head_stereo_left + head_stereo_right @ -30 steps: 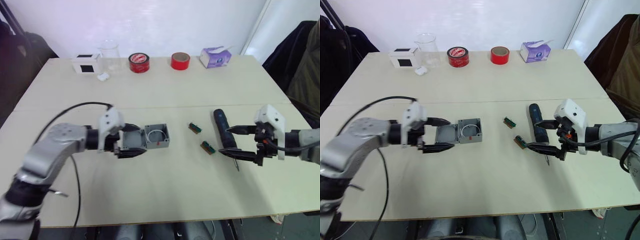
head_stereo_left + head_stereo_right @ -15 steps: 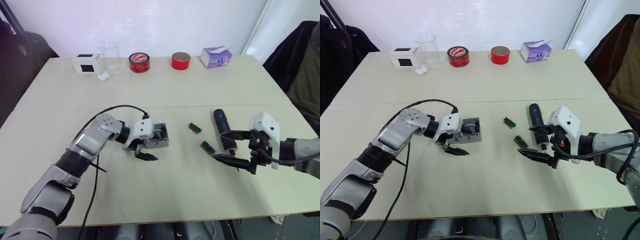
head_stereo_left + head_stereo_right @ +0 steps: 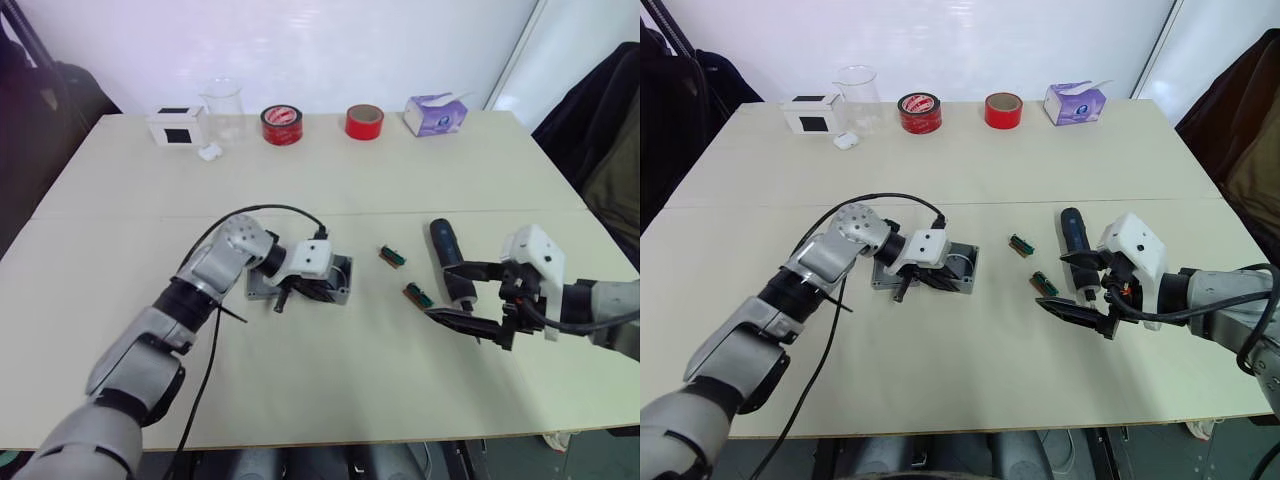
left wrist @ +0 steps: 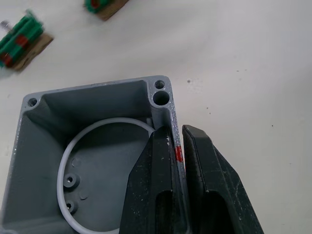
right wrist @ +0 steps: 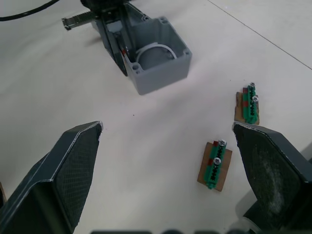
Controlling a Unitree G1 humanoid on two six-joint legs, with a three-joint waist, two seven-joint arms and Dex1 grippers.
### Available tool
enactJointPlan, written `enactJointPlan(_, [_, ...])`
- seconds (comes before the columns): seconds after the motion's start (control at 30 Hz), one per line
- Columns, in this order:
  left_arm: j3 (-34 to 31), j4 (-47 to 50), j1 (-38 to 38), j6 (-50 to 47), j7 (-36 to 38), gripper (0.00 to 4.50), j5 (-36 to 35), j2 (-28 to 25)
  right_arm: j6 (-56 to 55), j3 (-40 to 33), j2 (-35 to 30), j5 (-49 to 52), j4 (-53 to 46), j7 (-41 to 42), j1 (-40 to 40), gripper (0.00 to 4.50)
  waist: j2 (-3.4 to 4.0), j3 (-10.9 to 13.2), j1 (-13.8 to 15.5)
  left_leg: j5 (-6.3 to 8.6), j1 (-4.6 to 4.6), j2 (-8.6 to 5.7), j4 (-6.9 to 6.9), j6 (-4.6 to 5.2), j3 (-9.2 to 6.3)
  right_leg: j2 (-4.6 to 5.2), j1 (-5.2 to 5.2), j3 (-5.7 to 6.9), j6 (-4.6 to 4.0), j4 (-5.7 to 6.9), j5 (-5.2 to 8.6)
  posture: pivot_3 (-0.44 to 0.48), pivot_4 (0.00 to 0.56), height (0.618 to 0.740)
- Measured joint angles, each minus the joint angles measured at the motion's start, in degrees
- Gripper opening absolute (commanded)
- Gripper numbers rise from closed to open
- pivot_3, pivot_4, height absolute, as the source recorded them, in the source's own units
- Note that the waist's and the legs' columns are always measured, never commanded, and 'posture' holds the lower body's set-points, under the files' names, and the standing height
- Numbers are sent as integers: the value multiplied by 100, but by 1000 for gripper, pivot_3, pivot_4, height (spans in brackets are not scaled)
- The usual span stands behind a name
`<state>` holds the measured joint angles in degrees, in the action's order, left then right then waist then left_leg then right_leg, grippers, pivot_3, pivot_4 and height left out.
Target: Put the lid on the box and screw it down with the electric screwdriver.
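The left hand point(image 4: 176, 195) pinches one wall of the open box point(image 3: 340, 283) near a corner, the lid point(image 3: 260, 285) lying flat beside it. The right hand point(image 3: 484, 302) waits wide open around the electric screwdriver point(image 3: 449, 264). Judged unfinished: the lid must next be seated squarely on the box.

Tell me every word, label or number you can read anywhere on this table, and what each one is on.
No text can be read.
Red tape roll: dark markings on its side, too blurred to read.
Purple tissue pack: printing too small to read.
White box with a black face: no lettering visible.
Grey box: a small red mark on its wall, no text.
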<state>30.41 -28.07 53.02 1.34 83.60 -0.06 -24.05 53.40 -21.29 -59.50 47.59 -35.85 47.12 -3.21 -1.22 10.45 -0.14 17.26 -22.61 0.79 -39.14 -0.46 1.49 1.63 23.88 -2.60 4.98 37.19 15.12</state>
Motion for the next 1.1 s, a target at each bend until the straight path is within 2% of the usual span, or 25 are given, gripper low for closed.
enactJointPlan(0.3, [31, -1739, 731, 1510, 495, 92, 311, 628, 6, -109, -1, 47, -31, -90, 82, 4500, 0, 0, 92, 1, -3, -1, -2, 2, -1, -1, 1, 0, 1, 0, -1, 0, 150, 740])
enactJointPlan(0.57, [-46, -2477, 994, 2019, 667, 92, 343, 990, 35, -123, -3, 100, -110, -188, 104, 4500, 0, 0, 88, 2, -8, -2, -3, 5, -4, 0, 2, 0, 8, -3, -4, 0, 150, 740])
enactJointPlan(0.67, [-52, -2645, 1078, 2068, 644, 1107, 439, 1038, 50, -123, -6, 106, -110, -209, 103, 4500, 0, 0, 83, 2, -7, -2, -3, 5, -5, -1, 3, 0, 8, -2, -4, 0, 150, 740])
enactJointPlan(0.8, [-108, -2733, 1079, 2062, 636, 2800, 456, 1049, 73, -122, -6, 107, -112, -220, 100, 4500, 0, 0, 80, 2, -23, -1, -4, 5, -5, -2, 21, 0, 8, 4, -5, 0, 150, 740])
enactJointPlan(0.93, [-262, -2618, 1078, 1973, 667, 4271, 446, 1022, 72, -104, -7, 106, -111, -218, 75, 4500, 0, 0, 76, 1, -55, 0, -12, 5, -6, -4, 57, 0, 9, 14, -6, 0, 150, 740])
enactJointPlan(0.97, [-329, -2470, 1075, 1824, 716, 4443, 404, 995, 72, -82, -8, 105, -110, -214, 40, 4500, 0, 0, 75, 1, -61, 0, -14, 5, -6, -4, 63, 1, 10, 16, -6, 0, 150, 740])
enactJointPlan(1.1, [-777, -1341, 1026, 929, 797, 4443, -65, 637, 71, 48, -16, 105, -102, -166, -150, 4500, 1, -1, 64, 1, -65, 2, -16, 5, -7, -5, 68, 1, 10, 19, -7, 0, 150, 740])
